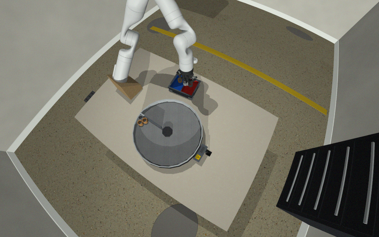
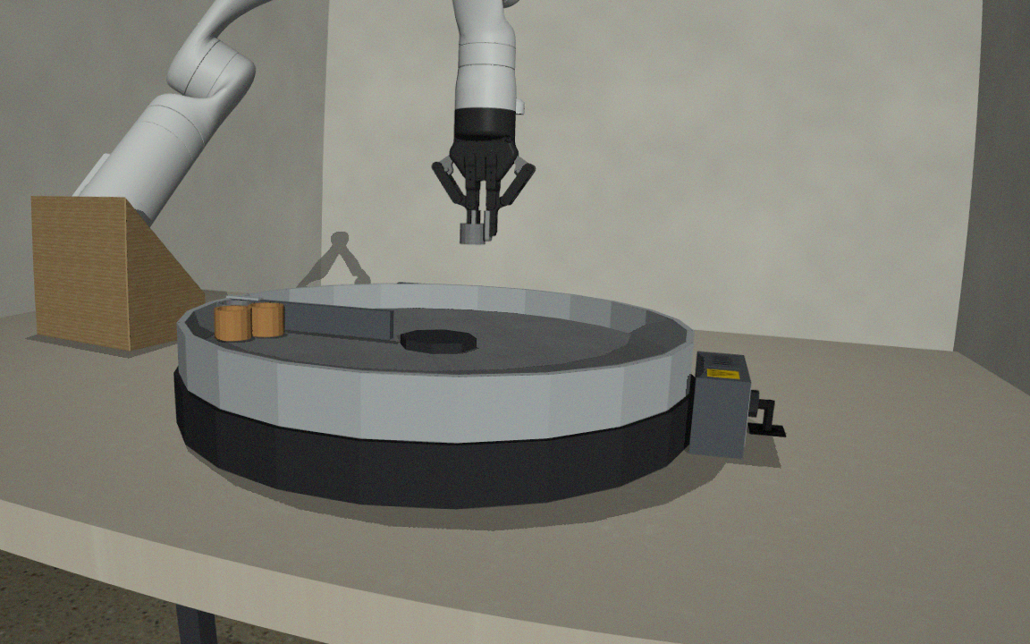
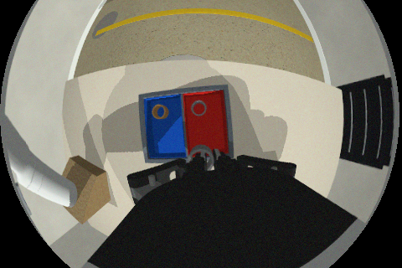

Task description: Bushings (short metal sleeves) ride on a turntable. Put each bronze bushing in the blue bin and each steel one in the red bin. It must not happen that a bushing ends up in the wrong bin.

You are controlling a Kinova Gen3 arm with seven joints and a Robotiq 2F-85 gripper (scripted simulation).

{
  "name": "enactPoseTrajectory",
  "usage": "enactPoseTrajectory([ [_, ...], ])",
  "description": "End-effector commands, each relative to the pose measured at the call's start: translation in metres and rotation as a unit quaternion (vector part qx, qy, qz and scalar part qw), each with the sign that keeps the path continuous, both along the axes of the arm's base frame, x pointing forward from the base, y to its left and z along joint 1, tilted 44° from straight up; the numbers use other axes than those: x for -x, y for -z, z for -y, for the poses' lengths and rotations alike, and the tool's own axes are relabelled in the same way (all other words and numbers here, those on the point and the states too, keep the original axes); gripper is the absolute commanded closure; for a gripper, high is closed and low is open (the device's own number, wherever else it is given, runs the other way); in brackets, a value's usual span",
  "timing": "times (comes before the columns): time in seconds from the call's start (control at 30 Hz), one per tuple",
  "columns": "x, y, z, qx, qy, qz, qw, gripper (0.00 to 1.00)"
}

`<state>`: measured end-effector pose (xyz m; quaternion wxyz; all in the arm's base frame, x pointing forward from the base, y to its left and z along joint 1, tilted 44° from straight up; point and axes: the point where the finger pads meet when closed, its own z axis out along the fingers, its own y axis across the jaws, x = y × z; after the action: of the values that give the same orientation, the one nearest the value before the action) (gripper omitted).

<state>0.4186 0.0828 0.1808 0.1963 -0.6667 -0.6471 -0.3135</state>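
Observation:
My gripper (image 1: 186, 81) (image 2: 482, 224) (image 3: 209, 156) is shut on the wall of a steel bushing (image 2: 471, 233) (image 3: 201, 147), held above the bins. In the wrist view it overlaps the near end of the red bin (image 1: 189, 90) (image 3: 207, 130), close to the divider. A steel bushing (image 3: 193, 108) stands in the red bin. A bronze bushing (image 3: 155, 111) stands in the blue bin (image 1: 176, 85) (image 3: 172, 140). On the turntable (image 1: 167, 153) (image 2: 454, 400), two bronze bushings (image 1: 140, 124) (image 1: 145, 122) (image 2: 232, 324) (image 2: 267, 320) stand beside a steel one (image 1: 140, 118), mostly hidden in the exterior view.
A thin guide bar (image 1: 153, 121) (image 2: 339, 320) crosses part of the turntable beside the bushings. A grey motor box (image 1: 200, 153) (image 2: 719, 412) sits against its rim. The wooden arm mount (image 1: 130, 88) (image 2: 80, 272) (image 3: 90, 190) stands left of the bins. A black drawer cabinet (image 1: 321, 179) is at the right.

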Motion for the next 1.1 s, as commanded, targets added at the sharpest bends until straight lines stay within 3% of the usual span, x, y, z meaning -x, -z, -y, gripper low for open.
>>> enactPoseTrajectory([
  [0.0, 0.001, 0.006, -0.010, -0.003, -0.006, -0.003, 1.000, 1.00],
  [0.57, -0.006, 0.043, -0.044, -0.003, -0.006, -0.003, 1.000, 1.00],
  [1.07, -0.007, 0.046, -0.046, -0.003, -0.006, -0.003, 1.000, 1.00],
])
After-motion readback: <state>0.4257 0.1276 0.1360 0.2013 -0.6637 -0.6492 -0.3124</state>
